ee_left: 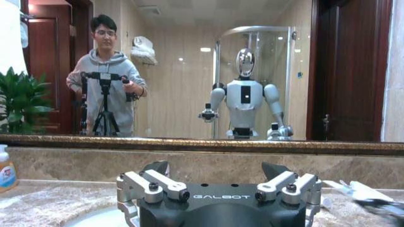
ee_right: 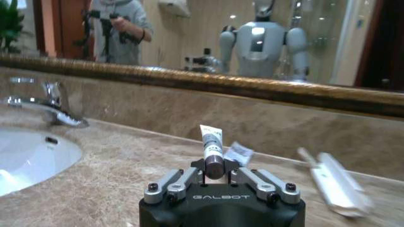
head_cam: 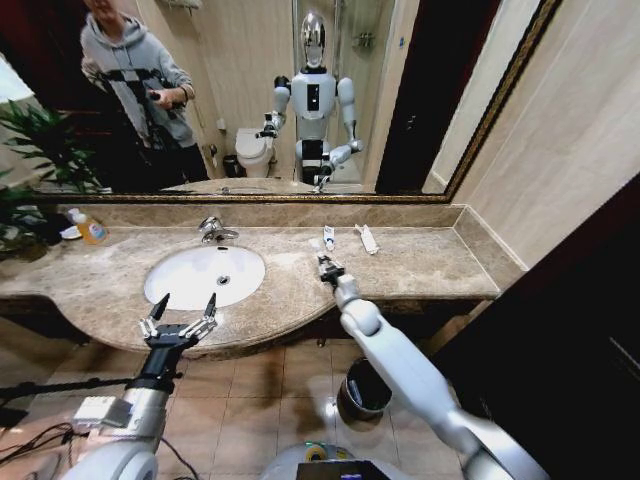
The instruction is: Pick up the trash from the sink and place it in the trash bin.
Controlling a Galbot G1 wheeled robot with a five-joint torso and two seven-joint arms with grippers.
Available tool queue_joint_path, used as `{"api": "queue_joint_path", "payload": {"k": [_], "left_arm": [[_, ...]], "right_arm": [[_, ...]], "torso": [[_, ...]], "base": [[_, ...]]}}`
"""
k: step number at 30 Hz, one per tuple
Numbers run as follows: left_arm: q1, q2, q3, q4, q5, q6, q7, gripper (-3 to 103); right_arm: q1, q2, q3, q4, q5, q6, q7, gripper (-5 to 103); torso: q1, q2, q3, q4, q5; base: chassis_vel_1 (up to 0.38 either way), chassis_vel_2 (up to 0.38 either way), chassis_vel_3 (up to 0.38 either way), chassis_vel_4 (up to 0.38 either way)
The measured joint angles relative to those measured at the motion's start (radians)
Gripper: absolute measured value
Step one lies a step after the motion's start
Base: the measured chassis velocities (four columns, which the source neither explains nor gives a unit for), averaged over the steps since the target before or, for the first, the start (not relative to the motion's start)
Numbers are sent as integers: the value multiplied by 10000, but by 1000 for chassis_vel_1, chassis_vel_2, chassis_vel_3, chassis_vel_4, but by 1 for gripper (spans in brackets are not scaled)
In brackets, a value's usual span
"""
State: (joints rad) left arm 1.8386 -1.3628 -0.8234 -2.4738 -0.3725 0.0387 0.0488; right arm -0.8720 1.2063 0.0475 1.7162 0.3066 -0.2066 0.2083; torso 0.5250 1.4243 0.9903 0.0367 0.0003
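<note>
On the left, I had the left gripper hanging spread wide with nothing between its fingers, just off the front edge of the marble counter and in front of the white oval sink; the basin looked bare apart from its drain, below the chrome tap, with the orange-labelled soap bottle well away at the far left. Further right, the right gripper sat low over the counter, just right of the basin, pinched onto 1 small white tube, which stood up between the fingers with its dark cap end at the pads. Beyond it on the counter lay 1 more white tube, and beside that a flat white packet; the wrist camera showed that other tube just behind the held tube. The black trash bin stood on the tiled floor below the counter edge, down beside my right forearm and well apart from the gripper. My worry was the hold: the pads seemed to catch only the cap end, so I judged the tube could pivot or slip out during a swing down to the bin. The bin's mouth looked narrow, and a release off-centre could send the tube onto the tiles. The counter edge also lay between gripper and bin, so I thought a careless descent might clip it.
</note>
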Motion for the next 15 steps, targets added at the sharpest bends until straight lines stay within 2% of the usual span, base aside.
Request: {"api": "queue_joint_path", "payload": {"k": [4, 7, 12, 15], "left_arm": [[0, 0, -1, 0, 0, 0, -2, 100], [0, 0, 0, 0, 0, 0, 0, 100], [0, 0, 0, 0, 0, 0, 0, 100], [0, 0, 1, 0, 0, 0, 0, 100]], "right_arm": [[-1159, -453, 825, 1297, 291, -11, -74, 18], [-2682, -765, 1769, 2624, 663, 170, -68, 18], [-4058, -603, 2608, 3281, 534, 507, -205, 18], [-5550, -77, 3442, 4011, 78, 761, -465, 18]], "torso": [[0, 0, 0, -1, -2], [-1, 0, 0, 0, -3], [0, 0, 0, 0, 0], [-1, 0, 0, -2, -3]], "base": [[0, 0, 0, 0], [0, 0, 0, 0], [0, 0, 0, 0], [0, 0, 0, 0]]}}
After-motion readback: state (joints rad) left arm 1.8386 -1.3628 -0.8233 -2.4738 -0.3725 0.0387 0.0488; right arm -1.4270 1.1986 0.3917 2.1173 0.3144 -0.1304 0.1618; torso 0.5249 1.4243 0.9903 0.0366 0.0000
